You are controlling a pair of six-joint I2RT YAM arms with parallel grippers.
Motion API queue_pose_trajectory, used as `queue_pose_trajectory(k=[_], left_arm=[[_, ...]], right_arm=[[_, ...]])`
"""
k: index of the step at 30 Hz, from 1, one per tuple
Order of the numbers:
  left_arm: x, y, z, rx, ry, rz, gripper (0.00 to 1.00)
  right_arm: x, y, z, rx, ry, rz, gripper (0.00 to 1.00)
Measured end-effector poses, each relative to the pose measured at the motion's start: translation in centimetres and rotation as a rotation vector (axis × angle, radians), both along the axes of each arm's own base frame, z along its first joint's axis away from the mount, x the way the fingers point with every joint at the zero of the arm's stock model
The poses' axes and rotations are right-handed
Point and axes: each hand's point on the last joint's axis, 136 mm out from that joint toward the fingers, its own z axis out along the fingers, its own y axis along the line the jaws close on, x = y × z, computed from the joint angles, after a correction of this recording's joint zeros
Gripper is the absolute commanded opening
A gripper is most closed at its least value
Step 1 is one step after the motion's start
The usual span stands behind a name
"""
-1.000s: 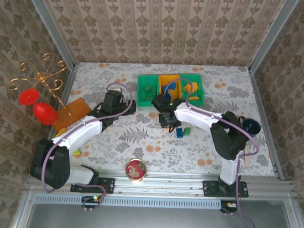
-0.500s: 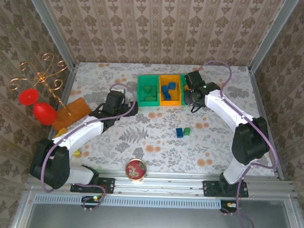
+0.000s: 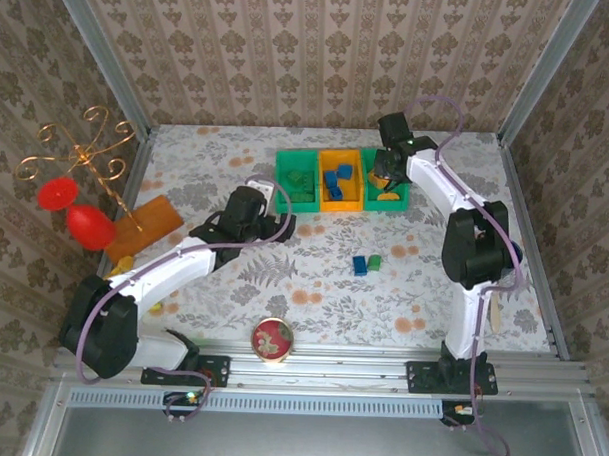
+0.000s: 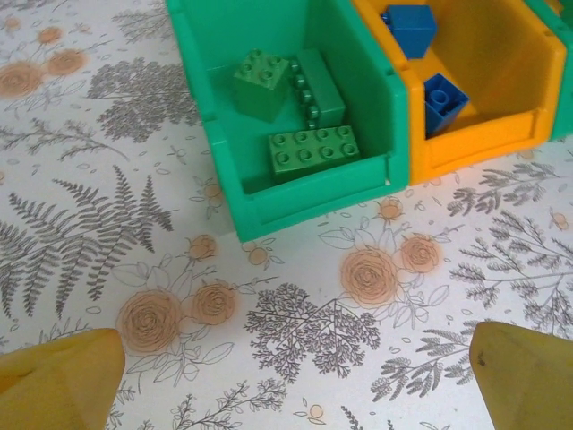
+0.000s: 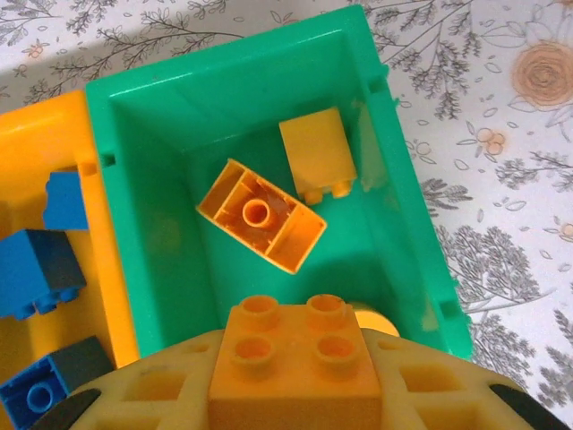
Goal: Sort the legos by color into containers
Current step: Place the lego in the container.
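right gripper (image 3: pixel 390 166) clamped on orange-yellow brick (image 5: pixel 291 358) above right green bin (image 5: pixel 161 161); left gripper (image 4: pixel 286 376) wide open near left green bin (image 4: pixel 295 202).

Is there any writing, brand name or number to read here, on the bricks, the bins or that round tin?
No text can be read anywhere.
The round tin lid: a picture, too small to make out.
Studs on the orange-yellow brick and green bricks: no lettering visible.
The green bin, orange bin: no labels.
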Motion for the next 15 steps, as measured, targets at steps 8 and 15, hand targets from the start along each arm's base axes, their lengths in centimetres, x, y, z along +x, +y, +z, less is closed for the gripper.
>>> queue_pose_trajectory(k=[8,15], left_arm=[[-1.1,-2.1,0.3,0.036,-0.037,-0.107,1.00],[-1.8,-3.8,-0.5,0.060,-0.039,-0.197,1.00]], right_arm=[[0.6,0.6,-1.7,0.040,0.035,0.019,0.47],[0.6,1.0,-1.7,0.072,0.042,0.033,0.51]])
